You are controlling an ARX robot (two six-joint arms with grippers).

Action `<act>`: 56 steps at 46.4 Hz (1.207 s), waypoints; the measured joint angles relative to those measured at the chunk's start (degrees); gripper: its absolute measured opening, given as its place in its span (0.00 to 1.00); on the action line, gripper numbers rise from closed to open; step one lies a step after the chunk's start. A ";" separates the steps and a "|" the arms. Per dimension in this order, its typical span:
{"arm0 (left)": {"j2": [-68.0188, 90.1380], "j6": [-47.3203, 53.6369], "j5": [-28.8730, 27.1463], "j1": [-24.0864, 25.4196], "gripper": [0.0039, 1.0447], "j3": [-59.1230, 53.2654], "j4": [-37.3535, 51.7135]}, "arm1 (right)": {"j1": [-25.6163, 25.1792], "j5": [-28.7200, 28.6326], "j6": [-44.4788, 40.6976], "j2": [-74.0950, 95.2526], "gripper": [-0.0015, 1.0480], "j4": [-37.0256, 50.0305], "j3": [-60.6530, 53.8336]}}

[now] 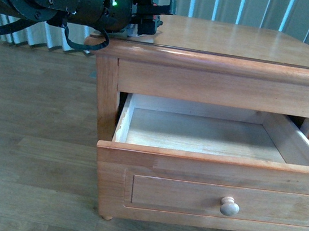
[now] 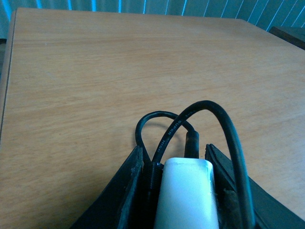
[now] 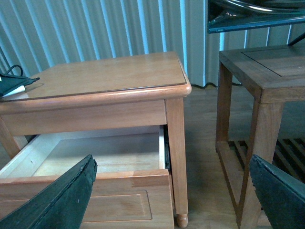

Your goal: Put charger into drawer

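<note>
Nearest us, the drawer stands pulled well out, pale knob facing forward, its light wood floor bare: nothing inside yet. The right gripper hangs in front of the cabinet with its jaws spread wide, holding nothing.

Up on the nightstand top, at the far left corner, there's the action. The left gripper has its two dark fingers pressed in against either side of the charger, so it reads as clamped on the white body. The black cable loops out ahead of the jaws, one arc draped over the right-hand finger. Whether the charger has left the wood, I can't tell from here. Striped curtains run behind, and a darker side table stands off to the right.

So this looks like the grasp-and-carry step: charger in hand, not yet delivered. Next call: lift clear of the top, swing forward past its front edge, then descend over the open cavity and release. Watch that trailing cable; it could snag on the edge or hang outside the drawer.
</note>
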 joint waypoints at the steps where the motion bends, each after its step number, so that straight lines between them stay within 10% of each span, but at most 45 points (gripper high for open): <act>1: -0.20 -0.31 0.00 -0.09 0.34 -0.33 0.31 | 0.00 0.00 0.00 0.00 0.92 0.02 0.00; 56: -17.35 2.80 1.97 -14.32 0.33 -23.85 4.04 | 0.00 0.00 0.00 0.00 0.92 0.02 0.00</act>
